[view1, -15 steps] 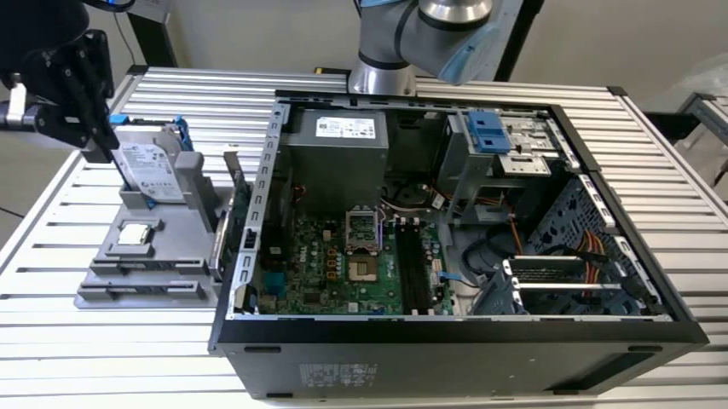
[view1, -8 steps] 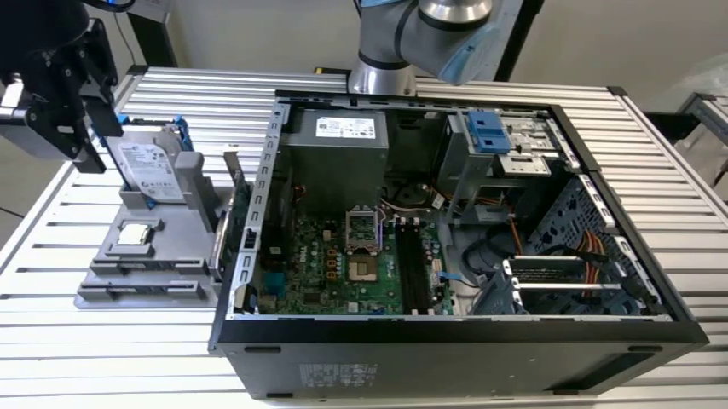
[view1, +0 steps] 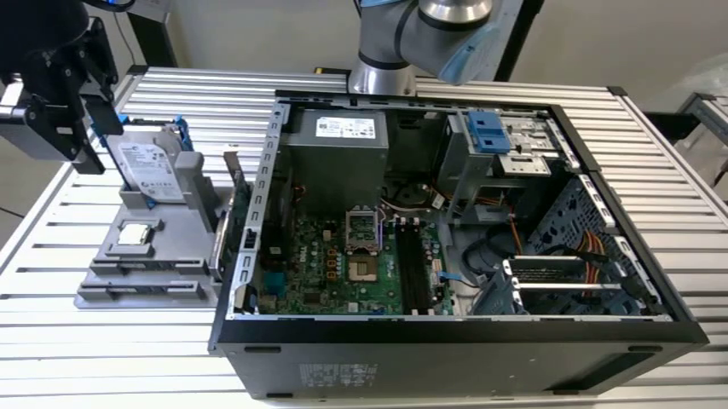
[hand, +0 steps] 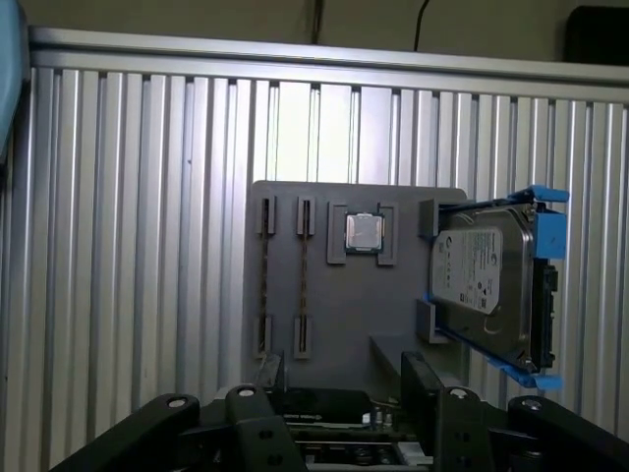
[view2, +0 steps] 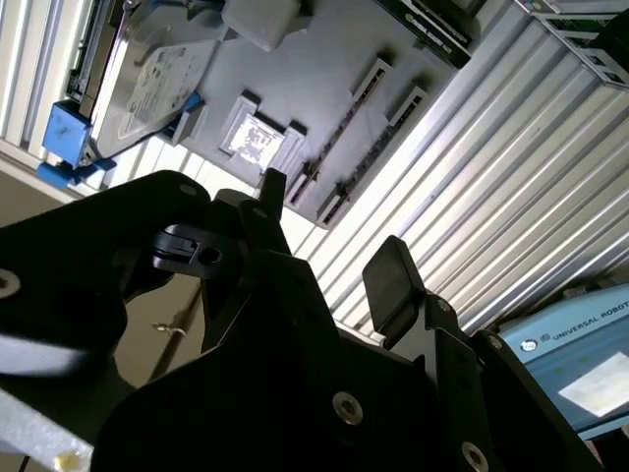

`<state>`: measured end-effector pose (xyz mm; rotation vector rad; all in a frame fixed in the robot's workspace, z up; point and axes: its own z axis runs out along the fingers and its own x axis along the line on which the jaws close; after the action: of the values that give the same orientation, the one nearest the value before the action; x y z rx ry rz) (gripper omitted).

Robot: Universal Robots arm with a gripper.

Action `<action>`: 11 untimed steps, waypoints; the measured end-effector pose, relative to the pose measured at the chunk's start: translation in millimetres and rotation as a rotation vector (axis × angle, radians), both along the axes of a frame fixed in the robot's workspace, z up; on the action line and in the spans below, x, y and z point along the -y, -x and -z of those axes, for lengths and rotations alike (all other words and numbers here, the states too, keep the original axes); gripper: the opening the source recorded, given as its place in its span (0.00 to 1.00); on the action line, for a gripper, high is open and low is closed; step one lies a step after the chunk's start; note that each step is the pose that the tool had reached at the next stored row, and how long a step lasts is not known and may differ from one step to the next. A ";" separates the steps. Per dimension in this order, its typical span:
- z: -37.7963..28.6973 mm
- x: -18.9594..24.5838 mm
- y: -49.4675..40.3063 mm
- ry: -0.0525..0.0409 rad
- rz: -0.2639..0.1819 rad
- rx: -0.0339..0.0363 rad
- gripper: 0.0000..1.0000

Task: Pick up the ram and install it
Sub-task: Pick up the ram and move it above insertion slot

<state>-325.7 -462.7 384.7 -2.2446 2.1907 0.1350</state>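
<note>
Ram [view2: 432, 28] stands on edge at the grey holder's [view1: 136, 285] front. Pincer [view2: 332, 241] hovers over the holder, wide open, gripping nothing.

A ribbed metal table [view1: 683, 196] (silver slats running across) stands before a plain pale wall [view1: 603, 38], evenly lit.

Ribbed bare-metal table [hand: 118, 246], matt grey plastic holder [hand: 334, 305], hard drive [hand: 482, 280] with glossy silver metal face, blue plastic bracket [hand: 550, 221], matt black gripper [view2: 329, 231].
</note>
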 end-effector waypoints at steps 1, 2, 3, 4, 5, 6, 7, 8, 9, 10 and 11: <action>0.0 0.0 0.0 0.0000 -0.001 0.0000 1.00; 0.0 0.0 0.0 0.0000 -0.001 0.0000 1.00; 0.0 0.0 0.0 0.0000 -0.002 0.0000 1.00; 0.0 0.0 0.0 0.0000 -0.002 0.0000 1.00; 0.0 0.0 0.0 0.0000 -0.003 0.0000 1.00; 0.0 0.0 0.0 0.0000 -0.003 0.0000 1.00; 0.0 0.0 0.0 0.0001 -0.004 -0.0001 1.00; 0.0 0.0 0.0 0.0001 -0.004 0.0000 1.00; 0.1 0.0 0.0 0.0001 -0.004 -0.0001 1.00; 0.6 -0.1 -0.1 -0.0001 -0.004 0.0001 1.00; 1.2 0.0 0.0 0.0000 -0.004 0.0000 1.00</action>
<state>-325.7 -462.6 383.6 -2.2491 2.1864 0.1349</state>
